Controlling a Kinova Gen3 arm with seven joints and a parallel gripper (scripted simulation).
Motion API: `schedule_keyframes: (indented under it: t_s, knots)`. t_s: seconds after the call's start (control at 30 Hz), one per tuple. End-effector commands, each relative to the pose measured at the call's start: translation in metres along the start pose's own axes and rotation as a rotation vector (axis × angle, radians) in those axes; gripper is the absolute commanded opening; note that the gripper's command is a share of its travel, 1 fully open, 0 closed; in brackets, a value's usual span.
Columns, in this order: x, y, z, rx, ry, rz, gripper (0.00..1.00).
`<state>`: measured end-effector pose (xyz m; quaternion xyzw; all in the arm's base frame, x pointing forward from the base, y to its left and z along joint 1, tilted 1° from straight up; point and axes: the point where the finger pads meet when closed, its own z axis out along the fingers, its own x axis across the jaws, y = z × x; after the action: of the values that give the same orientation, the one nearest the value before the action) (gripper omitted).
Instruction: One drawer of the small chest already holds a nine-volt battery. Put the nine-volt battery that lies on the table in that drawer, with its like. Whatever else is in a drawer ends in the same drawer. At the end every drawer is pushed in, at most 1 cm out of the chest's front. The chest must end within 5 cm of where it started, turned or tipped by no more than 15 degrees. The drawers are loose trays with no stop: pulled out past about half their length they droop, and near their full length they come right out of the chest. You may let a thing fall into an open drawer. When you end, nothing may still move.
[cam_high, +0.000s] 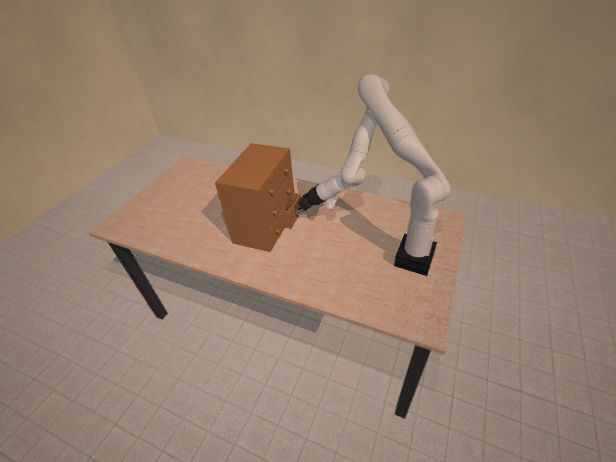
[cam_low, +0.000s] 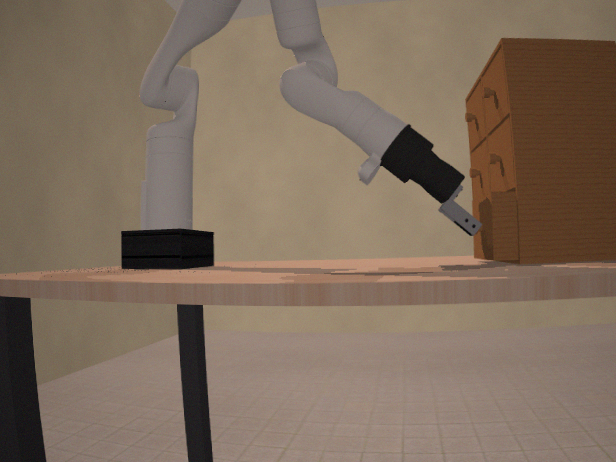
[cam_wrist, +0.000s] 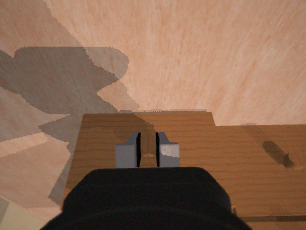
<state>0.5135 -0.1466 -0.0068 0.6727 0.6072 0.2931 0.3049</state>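
The small wooden chest (cam_high: 250, 200) (cam_low: 560, 150) stands on the table (cam_high: 325, 270). One of its lower drawers (cam_high: 289, 206) (cam_low: 505, 225) (cam_wrist: 100, 145) sticks out a little from the front. My gripper (cam_high: 299, 212) (cam_low: 475, 230) (cam_wrist: 148, 144) slants down against that drawer's front. Its fingers stand narrow around the drawer's knob, which shows only faintly between them in the wrist view. The inside of the drawer is hidden. I see no nine-volt battery in any view.
The other drawers look pushed in; another knob (cam_wrist: 280, 152) shows to the right in the wrist view. The arm's black base (cam_high: 415, 257) (cam_low: 167, 247) stands at the table's right end, well away from the chest.
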Motion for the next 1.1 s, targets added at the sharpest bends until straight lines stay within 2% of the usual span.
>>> schedule_keyframes:
  t_s: [0.0,1.07]
  knots:
    - [0.000,0.002,0.001,-0.002,0.000,-0.001,0.37]
    - [0.000,0.015,0.016,-0.002,0.000,-0.001,0.37]
